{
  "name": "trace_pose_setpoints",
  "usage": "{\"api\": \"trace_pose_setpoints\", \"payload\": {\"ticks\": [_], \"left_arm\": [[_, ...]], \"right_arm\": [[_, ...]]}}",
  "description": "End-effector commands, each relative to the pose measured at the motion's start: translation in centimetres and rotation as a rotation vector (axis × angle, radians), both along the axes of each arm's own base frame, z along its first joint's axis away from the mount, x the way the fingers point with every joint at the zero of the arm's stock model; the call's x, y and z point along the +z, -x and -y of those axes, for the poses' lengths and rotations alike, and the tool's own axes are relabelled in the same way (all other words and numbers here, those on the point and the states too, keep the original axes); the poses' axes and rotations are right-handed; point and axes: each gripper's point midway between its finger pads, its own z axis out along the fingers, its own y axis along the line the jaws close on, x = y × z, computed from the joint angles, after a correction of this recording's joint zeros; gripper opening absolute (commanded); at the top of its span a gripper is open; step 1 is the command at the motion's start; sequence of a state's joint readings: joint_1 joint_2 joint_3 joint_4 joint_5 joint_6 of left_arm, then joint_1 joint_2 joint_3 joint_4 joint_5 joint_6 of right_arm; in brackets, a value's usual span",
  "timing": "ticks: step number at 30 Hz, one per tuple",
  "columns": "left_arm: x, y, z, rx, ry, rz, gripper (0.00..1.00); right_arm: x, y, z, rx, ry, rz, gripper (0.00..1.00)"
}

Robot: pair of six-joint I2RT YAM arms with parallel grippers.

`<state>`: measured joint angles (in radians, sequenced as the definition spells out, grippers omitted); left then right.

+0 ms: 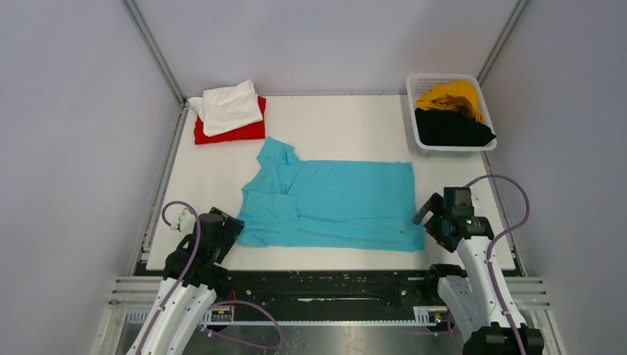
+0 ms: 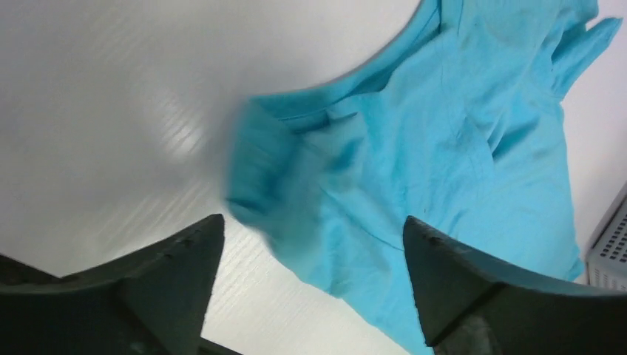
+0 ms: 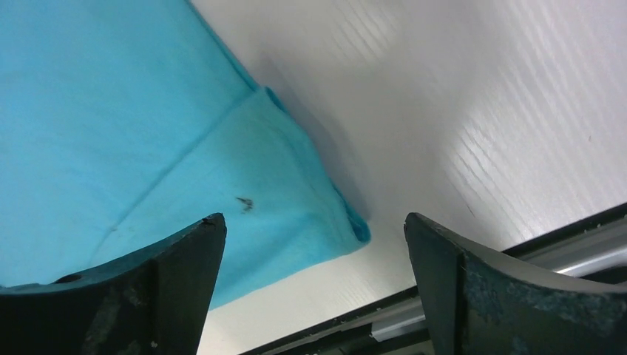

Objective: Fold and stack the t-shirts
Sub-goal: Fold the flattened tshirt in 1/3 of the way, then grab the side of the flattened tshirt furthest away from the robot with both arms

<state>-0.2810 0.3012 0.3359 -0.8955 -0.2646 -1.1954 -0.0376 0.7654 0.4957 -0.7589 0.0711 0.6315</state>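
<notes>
top external | turquoise tee point(image 1: 333, 203) in the middle of the surface point(image 1: 355, 126), long axis 9-to-3 | left gripper point(image 1: 231, 228) at its 8 o'clock corner, right gripper point(image 1: 430, 220) at 4 o'clock, about equally near | both wide open, holding nothing

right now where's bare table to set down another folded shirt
Widest bare patch: the far middle of the table, between the white shirt lying on the red shirt and the basket, beyond the turquoise shirt. A narrower strip runs along that shirt's left side. Crowded: the centre and both far corners.
</notes>
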Motion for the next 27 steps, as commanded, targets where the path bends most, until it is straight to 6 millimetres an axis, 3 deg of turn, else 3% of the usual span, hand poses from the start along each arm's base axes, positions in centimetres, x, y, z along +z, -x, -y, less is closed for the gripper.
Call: {"api": "trace_pose_setpoints", "payload": {"ticks": [1, 4, 6, 9, 11, 13, 18, 19, 21, 23, 27], "left_arm": [[3.4, -0.9, -1.5, 0.079, -0.035, 0.086, 0.99], [7.2, -2.6, -1.8, 0.058, -0.090, 0.172, 0.99], [10.0, -5.0, -0.8, -0.021, -0.115, 0.256, 0.99], [13.0, -9.6, 2.9, -0.248, -0.153, 0.342, 0.99], [13.7, -12.7, 5.7, -0.415, -0.170, 0.322, 0.99], [13.4, -16.2, 7.3, -0.521, -0.216, 0.258, 0.99], [9.9, -24.7, 7.7, -0.612, -0.390, 0.006, 0.99], [10.1, -26.7, 7.8, -0.619, -0.421, 0.003, 0.99], [6.6, -29.9, 7.9, -0.686, -0.449, -0.096, 0.99], [4.4, -32.4, 7.5, -0.696, -0.499, -0.185, 0.99], [1.3, -36.3, 8.8, -0.740, -0.442, -0.223, 0.99]], "right_arm": [[4.9, -3.6, 1.2, -0.002, 0.072, 0.201, 0.99], [7.0, -5.2, 1.5, 0.001, 0.091, 0.285, 0.99], [7.9, -6.3, 1.2, 0.042, 0.087, 0.325, 1.00], [8.8, -8.1, -0.4, 0.105, 0.023, 0.385, 1.00], [9.1, -9.2, -1.8, 0.155, -0.042, 0.411, 1.00], [9.3, -10.0, -2.2, 0.169, -0.066, 0.404, 1.00], [8.7, -10.7, -3.0, 0.215, -0.101, 0.360, 1.00], [8.5, -10.8, -3.0, 0.217, -0.104, 0.357, 0.99], [7.8, -10.7, -3.0, 0.213, -0.101, 0.341, 0.99], [7.2, -10.5, -2.9, 0.211, -0.100, 0.323, 0.99], [6.8, -10.1, -2.9, 0.217, -0.098, 0.299, 1.00]]}}
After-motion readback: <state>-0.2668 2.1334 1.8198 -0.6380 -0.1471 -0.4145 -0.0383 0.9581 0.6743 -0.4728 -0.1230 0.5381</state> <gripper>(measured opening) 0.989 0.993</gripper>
